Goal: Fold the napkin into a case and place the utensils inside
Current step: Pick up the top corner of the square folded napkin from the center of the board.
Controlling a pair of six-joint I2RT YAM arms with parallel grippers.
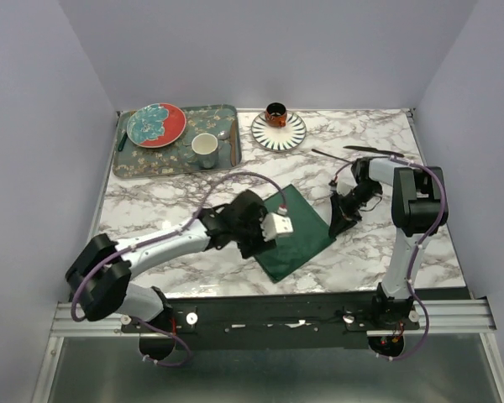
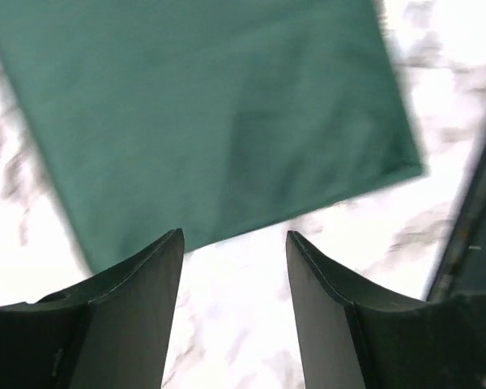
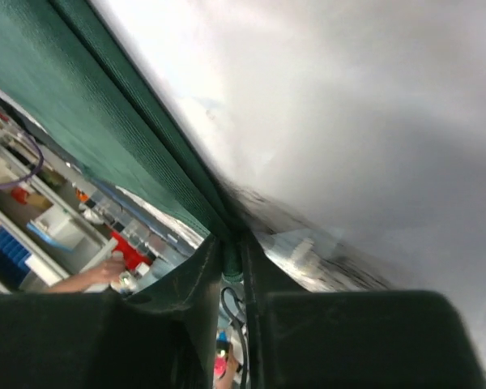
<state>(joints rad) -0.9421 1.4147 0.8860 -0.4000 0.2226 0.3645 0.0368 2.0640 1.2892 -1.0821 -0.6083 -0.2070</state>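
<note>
- Lying on the marble counter (image 1: 176, 201), the dark green napkin (image 1: 307, 239) sits near the middle, turned like a diamond, between the two arms.
- The left fingers (image 2: 134, 324) stand apart with nothing between them. In the left wrist view they hang over bare marble just short of the napkin's nearer edge.
- From above, the left arm reaches in from the near left, and its end covers the napkin's left part.
- The right fingers (image 3: 186, 316) are almost together, clamped on a thin fold of the napkin at its right corner. In the right wrist view the green cloth runs up and away from the pinch.
- The two slim black utensils (image 1: 371, 151) lie toward the far right of the counter, beyond the right arm and well apart from the napkin.
- A floral tray (image 1: 143, 165) at the far left carries a red and teal plate (image 1: 155, 124), a pale cup (image 1: 205, 149) and a silver spoon (image 1: 224, 133).
- Just beside the tray, a striped plate (image 1: 290, 136) holds a small dark cup (image 1: 275, 112).
</note>
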